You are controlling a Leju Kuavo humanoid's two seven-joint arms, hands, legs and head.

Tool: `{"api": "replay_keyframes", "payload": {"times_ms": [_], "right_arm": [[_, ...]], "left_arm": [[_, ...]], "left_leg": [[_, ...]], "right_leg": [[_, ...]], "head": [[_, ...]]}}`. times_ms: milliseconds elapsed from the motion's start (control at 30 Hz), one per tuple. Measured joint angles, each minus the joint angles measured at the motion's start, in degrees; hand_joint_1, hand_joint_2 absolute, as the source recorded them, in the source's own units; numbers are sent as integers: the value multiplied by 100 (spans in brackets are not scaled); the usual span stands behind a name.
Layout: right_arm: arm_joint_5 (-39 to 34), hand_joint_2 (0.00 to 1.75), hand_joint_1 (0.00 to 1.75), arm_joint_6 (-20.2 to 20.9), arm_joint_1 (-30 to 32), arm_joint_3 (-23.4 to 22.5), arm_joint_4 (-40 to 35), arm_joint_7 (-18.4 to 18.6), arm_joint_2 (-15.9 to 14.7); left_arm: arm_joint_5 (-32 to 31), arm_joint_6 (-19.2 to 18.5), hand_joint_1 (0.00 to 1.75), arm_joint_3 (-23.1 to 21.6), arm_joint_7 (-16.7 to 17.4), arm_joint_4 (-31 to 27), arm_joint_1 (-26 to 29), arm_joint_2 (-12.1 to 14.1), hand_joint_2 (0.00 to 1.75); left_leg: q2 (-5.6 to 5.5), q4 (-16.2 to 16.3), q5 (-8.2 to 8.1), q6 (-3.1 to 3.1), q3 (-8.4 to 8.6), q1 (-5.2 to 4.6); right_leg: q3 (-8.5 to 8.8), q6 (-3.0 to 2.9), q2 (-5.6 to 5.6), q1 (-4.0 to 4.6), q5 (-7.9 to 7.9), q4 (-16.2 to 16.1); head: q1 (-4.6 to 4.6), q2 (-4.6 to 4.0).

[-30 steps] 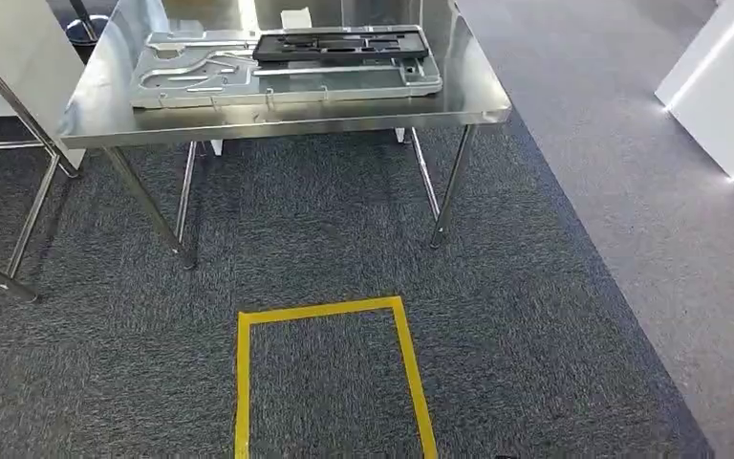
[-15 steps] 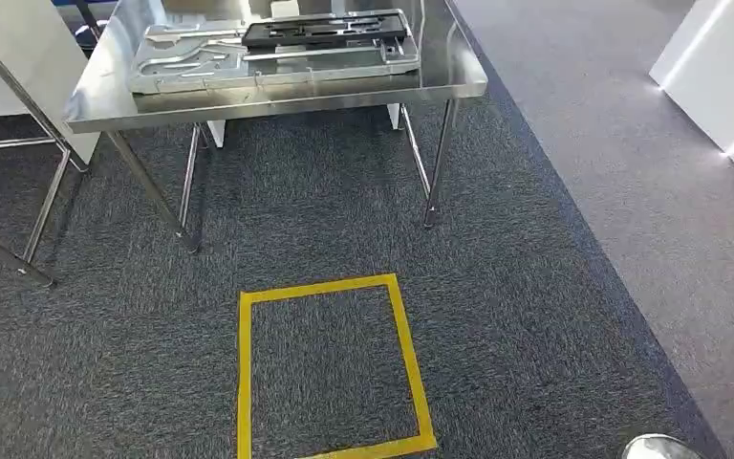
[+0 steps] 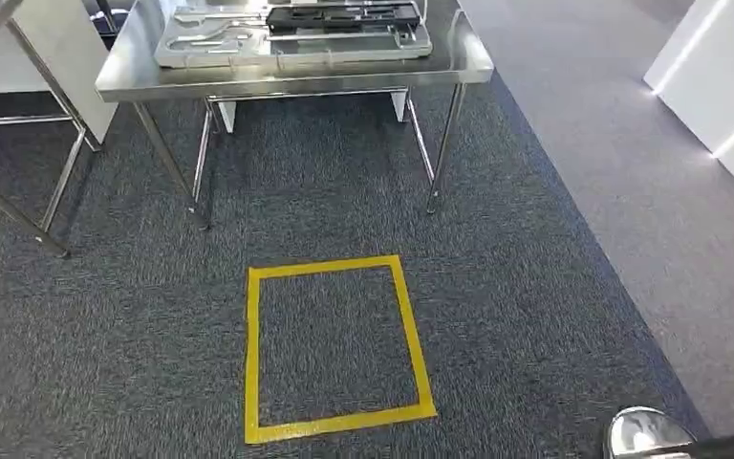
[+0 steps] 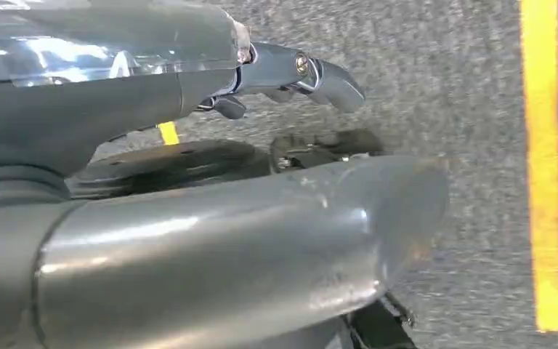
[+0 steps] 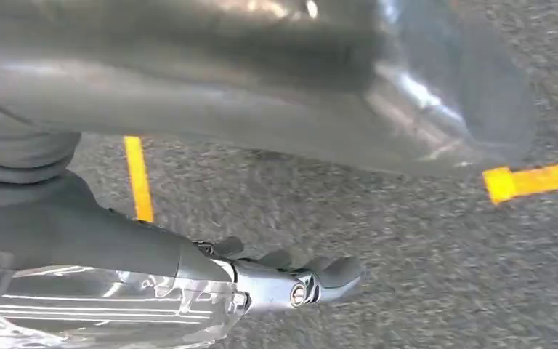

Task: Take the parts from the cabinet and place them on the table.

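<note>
A steel table (image 3: 287, 78) stands at the top of the head view. On it lies a flat silver metal part (image 3: 239, 48) with a black part (image 3: 344, 14) on top of it. My left hand (image 4: 211, 87) hangs over the grey carpet, its fingers (image 4: 323, 78) stretched out and holding nothing. My right hand (image 5: 152, 254) also hangs over the carpet, its fingers (image 5: 316, 280) apart and empty. A silver piece of my right arm (image 3: 645, 432) shows at the bottom right of the head view.
A yellow tape square (image 3: 253, 344) marks the carpet in front of the table. The legs of a second steel table (image 3: 19, 210) stand at the left. A white cabinet (image 3: 717, 86) stands at the right, beyond a lighter strip of floor (image 3: 612, 172).
The camera has moved: the table has slid up and right in the picture, and the whole yellow square now shows. A silver piece of my right arm has come in at the bottom right.
</note>
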Motion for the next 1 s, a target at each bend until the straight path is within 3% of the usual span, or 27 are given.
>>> {"api": "replay_keyframes", "payload": {"times_ms": [33, 67, 100, 133, 167, 200, 267, 300, 333, 367, 433, 467, 500, 533, 600, 633, 667, 700, 767, 800, 833, 867, 933, 967, 1000], "right_arm": [[0, 0, 0, 2, 0, 0, -2, 0, 0], [0, 0, 0, 11, -2, 0, -2, 0, 0], [2, 0, 0, 17, -4, 0, -2, 2, 0], [7, 0, 0, 42, -17, 0, -2, 4, 0], [13, 0, 0, 83, -26, 0, -2, 4, 0], [28, 0, 0, 147, -28, 0, -2, -9, 0], [79, 0, 0, 267, -24, 0, -2, -61, 0], [118, 0, 0, 267, -11, 0, 0, -68, 4], [159, 0, 0, 262, -7, 2, 0, -72, 2], [196, 0, 0, 260, 1, 0, 0, -72, 2], [234, 0, 0, 256, 5, 2, 0, -68, 2], [258, 0, 0, 245, 5, 2, 0, -66, 2], [284, 0, 0, 238, 5, 0, 2, -61, 4], [297, 0, 0, 238, 6, 0, 2, -59, 11], [302, 0, 0, 238, 2, 0, 2, -57, 18], [313, 0, 0, 238, 1, 2, 2, -57, 22], [321, 0, 0, 240, 11, 0, 2, -59, 33], [343, 0, 0, 238, 11, 2, 4, -61, 35], [387, 0, 0, 243, -14, 4, 4, -76, 57], [407, 0, 0, 243, -32, 7, 2, -90, 66], [422, 0, 0, 243, -37, 9, 2, -92, 63], [430, 0, 0, 243, -29, 11, 2, -94, 66], [446, 0, 0, 243, -17, 15, 4, -87, 66], [452, 0, 0, 240, -14, 15, 4, -85, 68], [457, 0, 0, 240, -9, 15, 4, -85, 72]], "left_arm": [[0, 0, 0, 2, 2, 0, 0, 0, 0], [0, 0, 0, 0, 7, 0, -1, 0, 0], [-2, -2, 0, 0, 15, 0, -2, -4, 0], [-2, -2, 0, 2, 37, 0, -5, -4, 0], [-18, -2, 0, 0, 61, 0, -6, -11, 0], [-22, 13, 0, 0, 90, 0, -11, -11, 0], [-26, 77, 0, 0, 138, 0, -8, -11, 0], [-28, 112, 0, 0, 171, 0, -6, -9, 0], [-35, 135, 0, 2, 194, 0, -5, -9, 0], [-39, 153, 0, 2, 229, 0, -3, -9, 0], [-79, 149, 0, 2, 289, 0, 4, -4, 0], [-101, 94, 0, 2, 297, 0, 11, 15, 0], [-105, 52, 0, 2, 310, 0, 15, 39, 0], [-107, 20, 0, 2, 321, 0, 28, 59, 0], [-118, -9, 0, 2, 323, 0, 33, 94, 0], [-122, -13, 0, 2, 321, 0, 25, 103, 0], [-125, -15, 0, 2, 319, 0, 15, 114, 0], [-135, -15, 0, 2, 312, 0, 16, 116, 0], [-149, -15, 0, 2, 313, 0, 26, 129, 0], [-157, -17, 0, 2, 310, 0, 33, 129, 0], [-166, -22, 0, 2, 302, 0, 37, 129, 0], [-177, -22, 0, 2, 302, 0, 29, 133, 0], [-192, -22, 0, 0, 297, 0, 22, 133, 0], [-201, -22, 0, 0, 295, 0, 28, 136, 0], [-208, -22, 0, 0, 295, 0, 39, 138, 0]], "left_leg": [[3, 12, 56, -17, -84, 1], [2, 36, 102, -40, -153, 7], [-4, 67, 140, -66, -203, 13], [-7, 102, 160, -99, -247, -1], [-10, 156, 164, -130, -306, -17], [-6, 187, 200, -180, -314, -23], [-14, 172, 272, -261, -327, -12], [-32, 225, 249, -282, -365, 13], [-37, 376, 79, -311, -425, 25], [-37, 724, -203, -326, -564, 29], [-37, 1631, -694, -358, -902, 38], [-37, 1932, -787, -365, -994, 37], [-36, 1953, -734, -364, -957, 37], [-34, 1716, -569, -354, -782, 37], [51, 795, -175, -311, -213, 33], [264, 308, -141, -260, 64, 14], [318, 222, -164, -229, 119, -46], [303, 238, -132, -182, 68, -59], [199, 198, -149, -147, 18, -66], [132, 123, -96, -93, 44, -8], [80, 95, -52, -67, 45, 6], [39, 92, -31, -33, 11, 16], [-83, 96, 16, -2, -50, 14], [-152, 100, 26, -2, -68, 10], [-222, 107, 37, -11, -76, 10]], "right_leg": [[172, 10, -1, -20, 237, -133], [479, 8, -1, -35, 410, -479], [868, -7, -1, -43, 430, -981], [1339, -30, 1, -39, 284, -1535], [1567, -84, 9, -7, 133, -1938], [1533, -149, 5, -1, 59, -1993], [1501, -239, 0, 35, 114, -1975], [1494, -311, -52, -17, 169, -2012], [1476, -344, -86, 0, 191, -2012], [1443, -392, -121, 9, 214, -2009], [1363, -443, -200, 49, 256, -2001], [1320, -446, -231, 64, 271, -1984], [1290, -444, -270, 72, 278, -1967], [1268, -441, -310, 78, 281, -1946], [1256, -430, -395, 84, 274, -1901], [1250, -413, -438, 96, 263, -1874], [1224, -380, -476, 123, 258, -1850], [1239, -342, -529, 128, 255, -1841], [1252, -289, -632, 119, 268, -1858], [1248, -243, -695, 152, 249, -1851], [1219, -196, -402, 103, 148, -1735], [1086, -186, -186, 87, -74, -1452], [644, -147, -29, 48, -548, -519], [476, -131, -16, 40, -637, -180], [418, -120, -12, 30, -585, -82]], "head": [[0, 0], [0, 0], [2, 0], [5, 0], [15, 0], [11, 0], [15, 0], [26, 0], [11, 0], [-41, 0], [-48, 0], [-50, 0], [-50, -2], [-52, 0], [-52, 0], [-52, -2], [-55, 0], [-22, -2], [-21, 0], [-35, 0], [-13, 0], [26, 0], [31, 0], [33, 0], [33, 0]]}}
